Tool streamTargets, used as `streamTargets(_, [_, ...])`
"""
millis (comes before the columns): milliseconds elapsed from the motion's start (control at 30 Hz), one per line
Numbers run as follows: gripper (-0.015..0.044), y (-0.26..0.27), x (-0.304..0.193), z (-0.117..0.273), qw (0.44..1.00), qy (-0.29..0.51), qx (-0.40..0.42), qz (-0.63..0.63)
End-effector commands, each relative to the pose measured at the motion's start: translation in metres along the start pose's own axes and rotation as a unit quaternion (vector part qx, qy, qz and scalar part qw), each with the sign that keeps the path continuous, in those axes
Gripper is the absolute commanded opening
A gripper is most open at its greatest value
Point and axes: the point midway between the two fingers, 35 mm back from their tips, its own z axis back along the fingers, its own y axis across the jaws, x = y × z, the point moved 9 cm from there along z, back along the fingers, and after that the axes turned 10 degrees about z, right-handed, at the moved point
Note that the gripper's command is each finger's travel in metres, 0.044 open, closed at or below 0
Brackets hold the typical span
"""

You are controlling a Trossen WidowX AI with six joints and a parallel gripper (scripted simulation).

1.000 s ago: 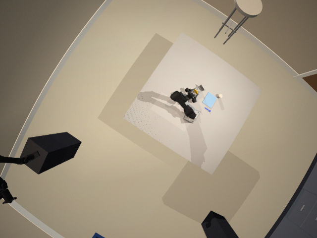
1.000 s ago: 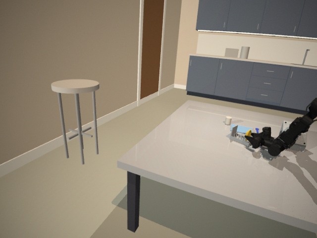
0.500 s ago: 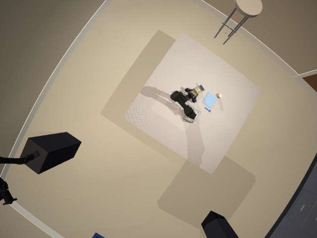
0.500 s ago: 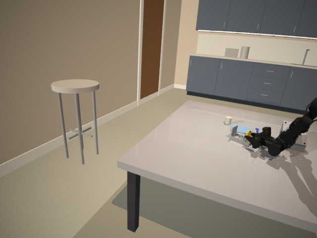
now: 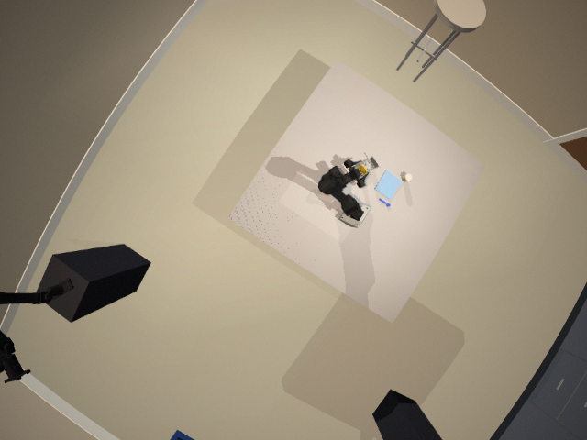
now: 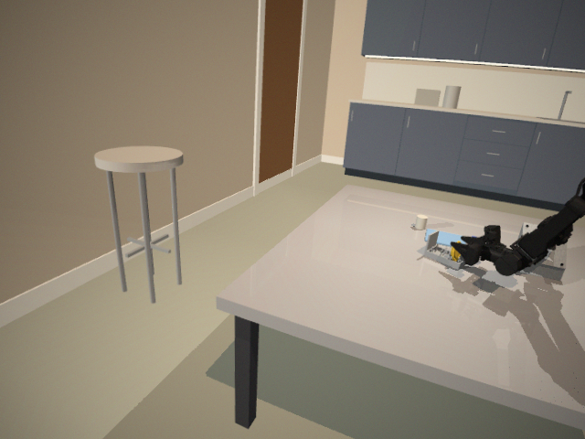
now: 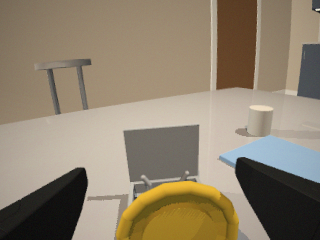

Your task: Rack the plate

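The yellow plate (image 5: 362,169) (image 6: 455,251) (image 7: 177,220) stands upright at the near end of the grey dish rack (image 5: 373,162) (image 6: 432,240) (image 7: 162,152), its face towards the wrist camera. Its lower part is hidden, so I cannot tell which slot it is in. The rack's tall end panel stands beyond the plate, with a pair of rail tips in front of it. My gripper (image 5: 357,173) (image 6: 457,242) (image 7: 163,171) is open. Its two black fingers are on either side of the plate, with a gap on each side in the wrist view.
A light blue board (image 5: 388,185) (image 6: 441,237) (image 7: 280,157) lies right of the rack in the wrist view. A cream mug (image 5: 407,177) (image 6: 421,221) (image 7: 260,120) stands beyond it. A blue spoon-like utensil (image 5: 384,203) lies beside the board, towards the arm's base.
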Motion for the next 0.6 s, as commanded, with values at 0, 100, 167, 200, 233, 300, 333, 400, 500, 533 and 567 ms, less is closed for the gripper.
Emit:
streamTargets(0, [0.04,-0.002,0.029,0.0,1.0,0.001,-0.001,0.002])
streamTargets(100, [0.04,-0.004,0.051,-0.001,1.0,-0.001,0.0,0.005])
streamTargets(167, [0.04,-0.007,0.066,-0.001,1.0,-0.004,0.002,0.008])
streamTargets(200, [0.04,-0.008,0.072,0.0,1.0,-0.006,0.003,0.01])
streamTargets(233, [0.04,-0.01,0.078,0.0,1.0,-0.009,0.004,0.011])
streamTargets(300, [0.04,-0.011,0.082,0.001,1.0,-0.01,0.006,0.013])
streamTargets(333, [0.04,-0.011,0.082,0.001,1.0,-0.01,0.006,0.013])
streamTargets(400, [0.04,-0.009,0.083,-0.001,1.0,-0.011,0.006,0.013])
streamTargets(500, [0.04,-0.009,0.083,-0.003,1.0,-0.007,0.001,0.023])
streamTargets(533, [0.04,-0.008,0.084,-0.005,0.999,-0.003,-0.004,0.035])
streamTargets(567, [0.04,-0.008,0.084,-0.007,0.999,0.002,-0.011,0.05])
